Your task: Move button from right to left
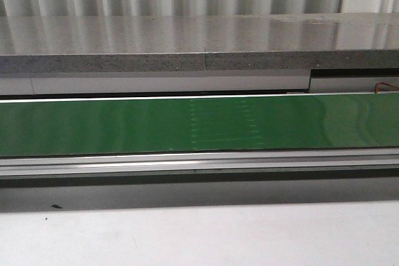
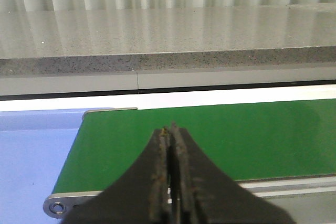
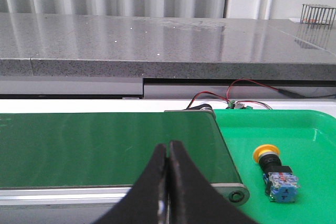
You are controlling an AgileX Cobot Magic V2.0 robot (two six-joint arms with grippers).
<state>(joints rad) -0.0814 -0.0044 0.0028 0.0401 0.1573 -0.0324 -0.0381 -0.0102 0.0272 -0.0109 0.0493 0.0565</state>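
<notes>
On the right, button: the button (image 3: 275, 171) lies on its side in a green tray (image 3: 315, 129), yellow cap pointing away from the camera and the blue contact block nearer it. It sits just beside the belt's end roller but clear of it, touching nothing but the tray floor.
Why it lies there: the tray looks like the pick-up station at the right end, so the button is presumably waiting to be lifted out; it is not yet moved.
Right fingers: the right gripper (image 3: 168, 153) has its fingers pressed together with nothing between them, hovering over the green conveyor belt (image 3: 105, 145), near the button but off to one side of it.
Left fingers: the left gripper (image 2: 169, 132) also shows its fingers pressed together and empty, poised over the belt's (image 2: 210, 135) left end, where a pale blue surface (image 2: 31, 156) begins beside the roller.
Why the arms wait so: each seems parked at its own end, the right to pick, the left perhaps to receive.
Front view: only the belt (image 1: 199, 123), the grey stone ledge (image 1: 199, 42) behind it and the pale worktop (image 1: 199, 235) show; neither arm nor the button appears there.
Next move, as I judge it: the right fingers must spread and shift toward the tray before any grasp.
Risk: the round cap and collar may let the button roll when nudged.
</notes>
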